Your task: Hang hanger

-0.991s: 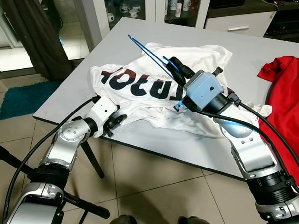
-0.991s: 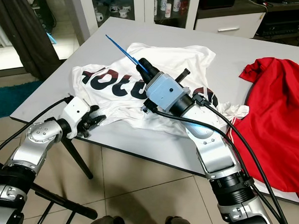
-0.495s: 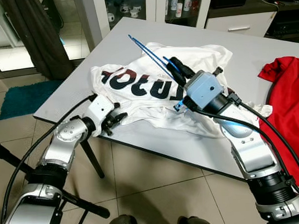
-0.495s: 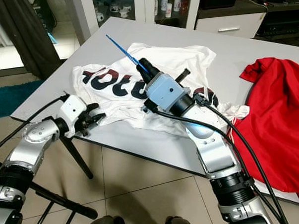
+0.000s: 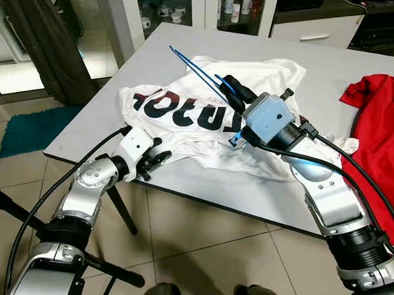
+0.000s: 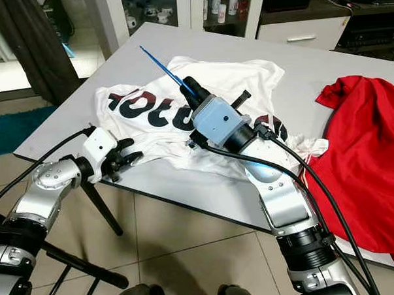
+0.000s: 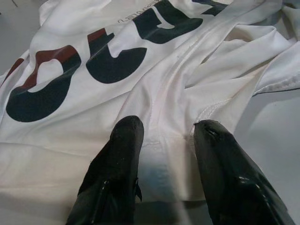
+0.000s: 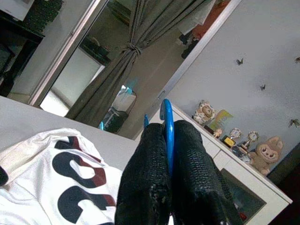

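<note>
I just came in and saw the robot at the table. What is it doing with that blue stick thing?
That is a blue hanger. The right gripper is shut on it, holding it above a white T-shirt spread on the grey table. The left gripper is open at the shirt's near edge, fingers on either side of the cloth. The hanger isn't inside the shirt yet. A red garment lies to the right.

Left gripper [image 5: 157,160] drawn slightly back toward 6 o'clock from half a second ago, fingers [image 7: 117,164] parted at white T-shirt [image 5: 202,114] hem
</note>
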You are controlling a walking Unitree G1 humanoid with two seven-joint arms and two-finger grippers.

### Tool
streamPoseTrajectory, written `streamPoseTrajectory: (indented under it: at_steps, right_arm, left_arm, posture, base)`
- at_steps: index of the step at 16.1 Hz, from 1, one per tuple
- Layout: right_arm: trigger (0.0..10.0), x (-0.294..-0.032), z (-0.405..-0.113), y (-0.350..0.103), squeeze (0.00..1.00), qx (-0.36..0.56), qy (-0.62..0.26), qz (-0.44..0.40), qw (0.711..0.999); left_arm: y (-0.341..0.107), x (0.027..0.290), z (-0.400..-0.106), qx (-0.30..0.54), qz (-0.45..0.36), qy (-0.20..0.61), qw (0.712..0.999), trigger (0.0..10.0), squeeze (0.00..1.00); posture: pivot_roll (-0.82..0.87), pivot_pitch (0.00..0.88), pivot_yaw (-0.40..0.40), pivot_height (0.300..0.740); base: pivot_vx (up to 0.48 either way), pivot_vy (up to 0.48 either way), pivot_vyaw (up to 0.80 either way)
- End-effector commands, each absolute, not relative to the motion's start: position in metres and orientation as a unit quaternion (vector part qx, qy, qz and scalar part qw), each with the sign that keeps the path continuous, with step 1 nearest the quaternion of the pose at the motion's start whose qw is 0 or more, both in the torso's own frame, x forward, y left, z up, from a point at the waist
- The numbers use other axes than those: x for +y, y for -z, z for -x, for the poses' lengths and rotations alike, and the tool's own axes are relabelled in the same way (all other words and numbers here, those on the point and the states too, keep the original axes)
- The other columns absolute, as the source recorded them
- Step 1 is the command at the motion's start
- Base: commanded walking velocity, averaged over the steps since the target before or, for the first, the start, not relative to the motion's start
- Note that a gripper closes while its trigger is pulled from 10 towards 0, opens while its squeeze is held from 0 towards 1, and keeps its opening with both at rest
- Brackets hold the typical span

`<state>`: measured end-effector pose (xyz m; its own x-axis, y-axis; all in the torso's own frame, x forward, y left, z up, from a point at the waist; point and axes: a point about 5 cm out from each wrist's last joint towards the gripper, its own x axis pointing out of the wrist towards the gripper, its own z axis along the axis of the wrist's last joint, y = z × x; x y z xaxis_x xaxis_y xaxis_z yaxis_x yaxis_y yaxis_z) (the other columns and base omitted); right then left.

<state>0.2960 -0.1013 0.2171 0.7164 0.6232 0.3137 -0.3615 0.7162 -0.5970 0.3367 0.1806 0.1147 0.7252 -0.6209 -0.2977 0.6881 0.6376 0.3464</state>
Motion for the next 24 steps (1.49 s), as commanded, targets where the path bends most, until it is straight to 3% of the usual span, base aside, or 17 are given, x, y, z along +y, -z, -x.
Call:
streamPoseTrajectory:
  at_steps: [1,11,12,13,24]
  right_arm:
    - [10.0,-0.103,-0.295,-0.221,0.0,-0.262,-0.274,0.255,0.889]
    - [10.0,-0.102,-0.298,-0.222,0.0,-0.264,-0.275,0.256,0.889]
    - [10.0,-0.102,-0.298,-0.222,0.0,-0.264,-0.275,0.256,0.889]
    - [10.0,-0.103,-0.298,-0.222,0.0,-0.264,-0.274,0.256,0.888]
    - [10.0,-0.102,-0.298,-0.224,0.0,-0.266,-0.275,0.256,0.888]
  left_arm:
    - [-0.115,0.18,-0.333,0.072,-0.222,0.375,0.897,10.0,0.0]
    - [-0.105,0.181,-0.327,0.099,-0.216,0.391,0.889,10.0,0.0]
    - [-0.105,0.18,-0.327,0.097,-0.209,0.394,0.889,4.2,0.0]
    - [-0.105,0.179,-0.327,0.098,-0.202,0.4,0.889,0.0,0.0]
    - [-0.1,0.177,-0.314,0.126,-0.17,0.448,0.869,0.0,0.0]
  posture:
    - [-0.03,0.076,0.024,0.74]
    - [-0.03,0.068,0.018,0.74]
    - [-0.03,0.067,0.017,0.74]
    - [-0.03,0.067,0.017,0.74]
    - [-0.02,0.062,0.013,0.74]
  base:
    - [0.0,0.0,0.0]
    - [0.0,0.0,0.0]
    - [0.0,0.0,0.0]
    - [0.0,0.0,0.0]
    - [0.0,0.0,0.0]
